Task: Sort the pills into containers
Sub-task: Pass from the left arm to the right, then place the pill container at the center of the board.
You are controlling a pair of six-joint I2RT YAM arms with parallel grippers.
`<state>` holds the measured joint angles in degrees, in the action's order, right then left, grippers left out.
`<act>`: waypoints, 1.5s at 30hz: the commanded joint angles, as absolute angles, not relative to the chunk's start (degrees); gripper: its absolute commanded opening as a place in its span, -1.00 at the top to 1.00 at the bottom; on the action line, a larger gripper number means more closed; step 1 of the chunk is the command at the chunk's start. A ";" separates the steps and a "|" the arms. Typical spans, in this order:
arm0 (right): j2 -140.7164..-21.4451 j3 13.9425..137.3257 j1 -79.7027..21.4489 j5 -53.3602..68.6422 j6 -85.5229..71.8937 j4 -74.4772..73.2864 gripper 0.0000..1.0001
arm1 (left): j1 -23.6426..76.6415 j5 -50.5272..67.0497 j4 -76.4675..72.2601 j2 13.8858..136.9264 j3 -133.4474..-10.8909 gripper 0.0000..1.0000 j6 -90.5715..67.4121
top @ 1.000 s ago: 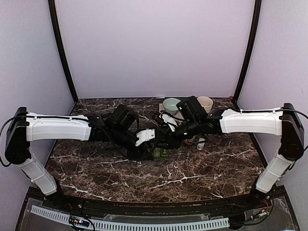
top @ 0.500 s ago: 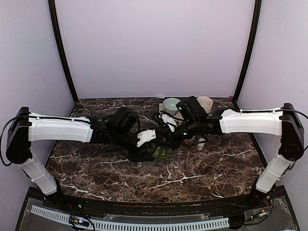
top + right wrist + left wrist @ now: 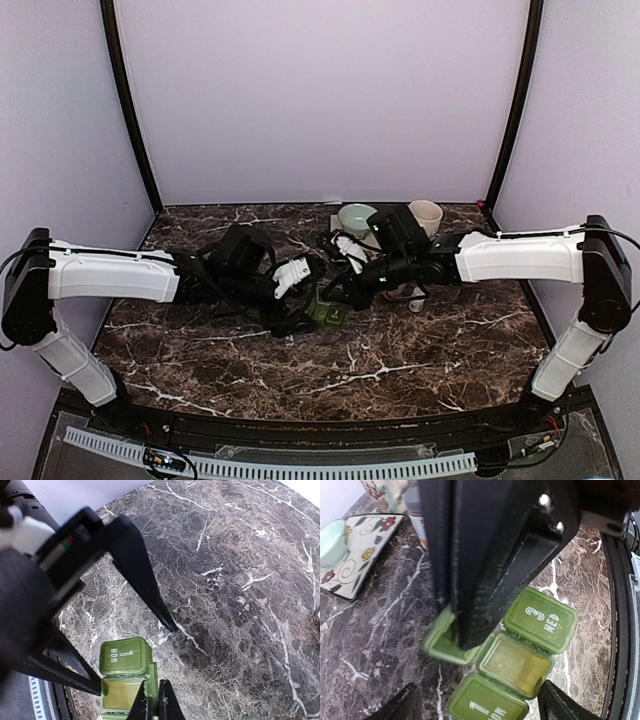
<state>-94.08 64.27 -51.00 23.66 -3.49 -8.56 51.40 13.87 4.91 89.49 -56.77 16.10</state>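
A: Left pincer [image 3: 479,696] state?
B: Released. Fingers [image 3: 405,706] are spread wide and straddle the MON end of the dark green pill box [image 3: 326,311].
A: Right pincer [image 3: 154,685]?
B: Clenched. Tips are down at the box's middle cell [image 3: 515,664], right against its flipped-out lid [image 3: 440,642]. The lid is blurred, but it's nipped.
A: Box layout?
B: MON lid [image 3: 125,656] is shut, nearest the left pincer. Next is the open middle cell, then the WED lid [image 3: 542,621], shut. The box is held up above the marble table [image 3: 450,350], between both pincers.
A: Pills?
B: Can't make any out in the open cell.
A: Further back?
B: Past the right pincer there's an amber bottle [image 3: 414,515]. Beyond it is a floral tray [image 3: 357,555] carrying a pale green bowl [image 3: 355,216], with a cream cup [image 3: 426,213] beside it.
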 commanded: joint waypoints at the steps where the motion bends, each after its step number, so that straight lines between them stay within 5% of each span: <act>1: -95.87 63.82 -51.21 24.43 -3.96 -6.05 1.00 | 49.69 9.99 -2.87 83.59 -54.08 -0.65 11.90; 20: -102.73 62.82 -47.00 20.18 -8.20 3.12 1.00 | 47.46 4.15 -15.51 82.82 -45.81 -0.68 4.20; 45: -109.92 59.83 -44.29 18.38 -32.15 14.09 1.00 | 47.02 3.92 -17.28 87.01 -47.02 -0.68 1.23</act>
<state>-109.08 61.06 -44.49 19.44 -28.73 10.83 47.40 3.64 -16.62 86.70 -46.35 1.87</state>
